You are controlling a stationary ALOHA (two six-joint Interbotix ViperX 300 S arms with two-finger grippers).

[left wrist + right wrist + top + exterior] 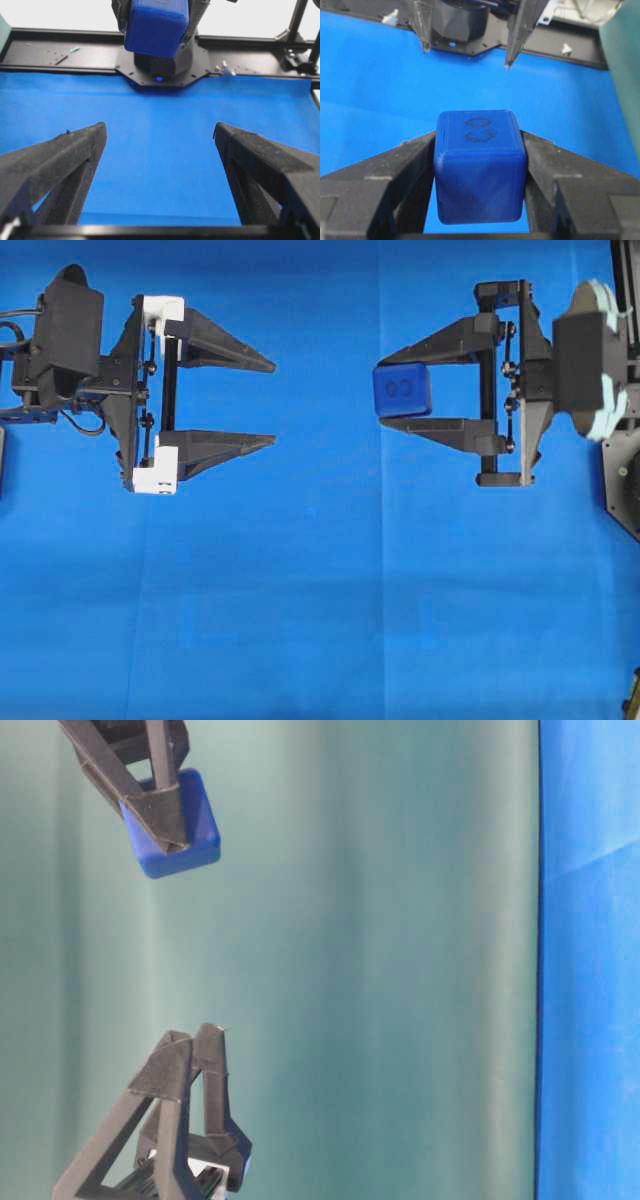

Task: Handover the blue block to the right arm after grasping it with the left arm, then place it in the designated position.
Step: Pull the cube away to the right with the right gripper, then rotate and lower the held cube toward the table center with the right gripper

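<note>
The blue block (402, 389), a dark-blue cube with two ring marks on its top face, is held between the fingers of my right gripper (392, 390), the all-black one at the right of the overhead view. It is up off the cloth. It fills the right wrist view (480, 167) and shows in the table-level view (178, 828) and the left wrist view (156, 26). My left gripper (274, 403), with white brackets, is open and empty, facing the block with a gap between them. Its fingers (70, 160) stand wide apart.
The bright blue cloth (320, 600) covers the table. The right arm's black base plate (165, 67) and the black frame rail (60, 50) lie at the far edge. A green backdrop (380, 970) stands behind.
</note>
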